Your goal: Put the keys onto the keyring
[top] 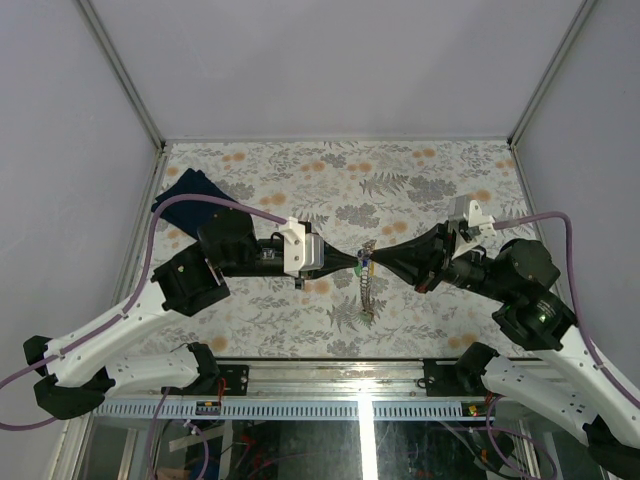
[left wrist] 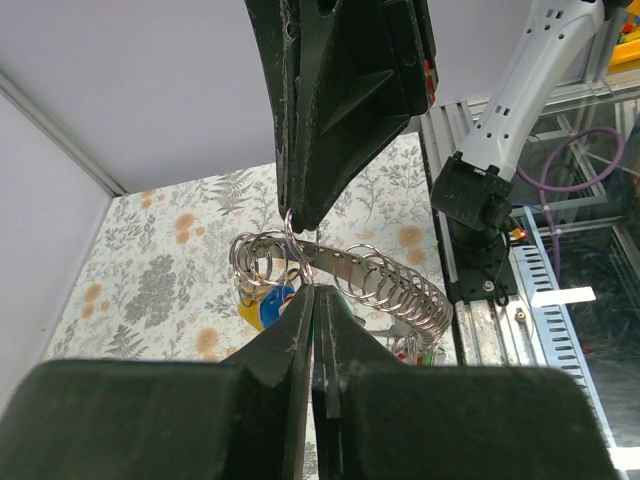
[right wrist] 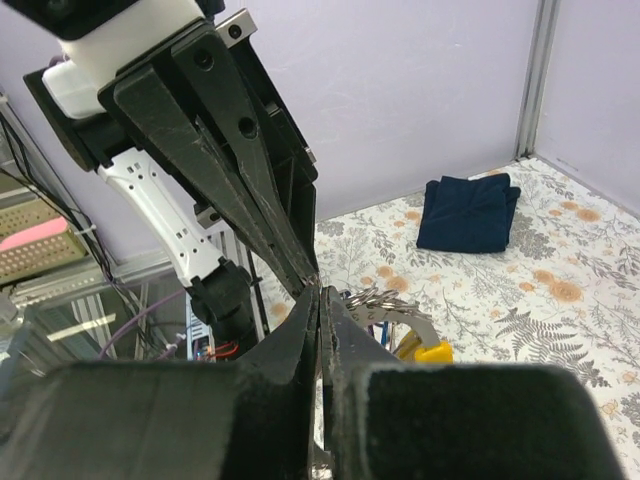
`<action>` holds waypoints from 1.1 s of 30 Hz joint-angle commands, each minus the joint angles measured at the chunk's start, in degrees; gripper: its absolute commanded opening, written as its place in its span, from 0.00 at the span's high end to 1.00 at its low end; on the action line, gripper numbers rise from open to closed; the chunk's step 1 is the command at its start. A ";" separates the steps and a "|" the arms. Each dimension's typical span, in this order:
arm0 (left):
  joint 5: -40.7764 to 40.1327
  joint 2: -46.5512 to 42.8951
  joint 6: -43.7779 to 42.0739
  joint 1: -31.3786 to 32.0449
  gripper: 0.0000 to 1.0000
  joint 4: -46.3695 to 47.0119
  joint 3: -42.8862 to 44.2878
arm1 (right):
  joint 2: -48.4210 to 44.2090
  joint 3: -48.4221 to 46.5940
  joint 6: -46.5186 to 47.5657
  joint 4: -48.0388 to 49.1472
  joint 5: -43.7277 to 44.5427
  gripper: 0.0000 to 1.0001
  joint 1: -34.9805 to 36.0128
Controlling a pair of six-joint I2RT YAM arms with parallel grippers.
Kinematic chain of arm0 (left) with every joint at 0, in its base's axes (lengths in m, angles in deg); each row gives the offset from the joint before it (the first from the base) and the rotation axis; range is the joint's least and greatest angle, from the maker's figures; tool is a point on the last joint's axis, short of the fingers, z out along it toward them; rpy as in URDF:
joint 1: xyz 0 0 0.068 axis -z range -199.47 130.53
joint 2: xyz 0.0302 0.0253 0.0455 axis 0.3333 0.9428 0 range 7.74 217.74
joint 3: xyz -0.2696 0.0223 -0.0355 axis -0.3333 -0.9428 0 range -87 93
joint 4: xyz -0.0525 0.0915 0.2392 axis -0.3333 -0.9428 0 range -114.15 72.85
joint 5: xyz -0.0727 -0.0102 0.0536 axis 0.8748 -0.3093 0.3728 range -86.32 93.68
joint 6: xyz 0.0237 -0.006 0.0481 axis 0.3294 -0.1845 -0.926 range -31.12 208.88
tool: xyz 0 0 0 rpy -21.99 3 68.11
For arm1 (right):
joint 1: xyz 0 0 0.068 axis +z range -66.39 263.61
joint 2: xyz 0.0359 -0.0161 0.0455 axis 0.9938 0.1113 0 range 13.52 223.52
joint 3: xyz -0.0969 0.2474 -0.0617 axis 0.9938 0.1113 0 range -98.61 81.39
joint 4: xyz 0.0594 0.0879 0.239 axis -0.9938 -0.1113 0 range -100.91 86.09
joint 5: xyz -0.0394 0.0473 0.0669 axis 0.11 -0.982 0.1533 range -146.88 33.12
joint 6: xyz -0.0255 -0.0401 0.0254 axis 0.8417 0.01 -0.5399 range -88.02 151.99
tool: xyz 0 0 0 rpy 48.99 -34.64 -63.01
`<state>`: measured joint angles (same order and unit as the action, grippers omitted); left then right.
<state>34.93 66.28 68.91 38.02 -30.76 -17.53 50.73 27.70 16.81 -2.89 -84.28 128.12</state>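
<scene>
Both grippers meet tip to tip above the middle of the table. My left gripper is shut, its tips pinching the silvery keyring. My right gripper is also shut, and from the opposite side it pinches a small loop of the same ring cluster. A metal strip threaded with many wire rings hangs from the cluster toward the near edge. The keys dangle under it: yellow and blue tags show here, and a yellow tag shows in the right wrist view.
A folded dark blue cloth lies at the far left corner of the floral table cover. Grey walls enclose the table on three sides. An aluminium rail with the arm bases runs along the near edge.
</scene>
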 commanded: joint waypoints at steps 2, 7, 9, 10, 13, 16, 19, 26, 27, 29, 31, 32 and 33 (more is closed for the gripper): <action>-1.37 -0.61 -3.22 0.15 1.00 1.74 1.74 | -1.06 -0.49 -5.68 11.30 5.45 1.00 -0.25; -2.88 -0.67 -4.95 0.40 1.00 1.74 1.98 | -1.09 -0.14 -9.26 12.47 8.26 1.00 -0.24; -3.30 -0.62 -5.55 0.50 1.00 1.74 2.07 | -0.86 -0.43 -10.12 12.30 8.76 1.00 -0.29; -3.45 -0.60 -5.77 0.51 1.00 1.74 2.07 | -0.88 -0.61 -10.44 12.07 9.28 1.00 -0.22; -3.72 -0.32 -6.44 0.69 1.00 1.74 2.23 | -0.99 -0.60 -11.37 11.72 10.84 1.00 -0.26; -4.07 -0.21 -6.91 0.99 1.00 1.74 2.43 | -0.57 -1.13 -12.03 10.31 12.17 1.00 -0.28; -4.49 -0.15 -7.44 1.08 1.00 1.74 2.66 | 0.31 -2.32 -12.41 7.48 13.16 1.00 -0.21; -5.01 0.56 -8.24 1.51 1.00 1.48 3.19 | 0.68 -2.04 -13.92 6.29 15.66 1.00 -0.24; -4.95 0.74 -8.27 1.62 1.00 1.43 3.25 | 0.69 -1.84 -14.11 6.40 15.98 1.00 -0.23; -4.84 1.13 -8.33 1.86 1.00 1.30 3.33 | 0.60 -1.50 -14.41 6.83 16.73 1.00 -0.24; -4.77 1.50 -8.40 2.13 1.00 1.30 3.43 | 0.51 -1.04 -14.62 7.51 17.08 1.00 -0.26; -4.74 1.59 -8.34 2.22 1.00 1.22 3.44 | 0.54 -0.85 -14.70 7.66 17.19 1.00 -0.29; -4.77 1.72 -8.39 2.46 1.00 1.21 3.48 | 0.57 -0.76 -14.64 7.64 17.25 1.00 -0.30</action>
<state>28.70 67.83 61.09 39.03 -30.06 -16.20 51.67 28.20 2.80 -0.91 -72.30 128.14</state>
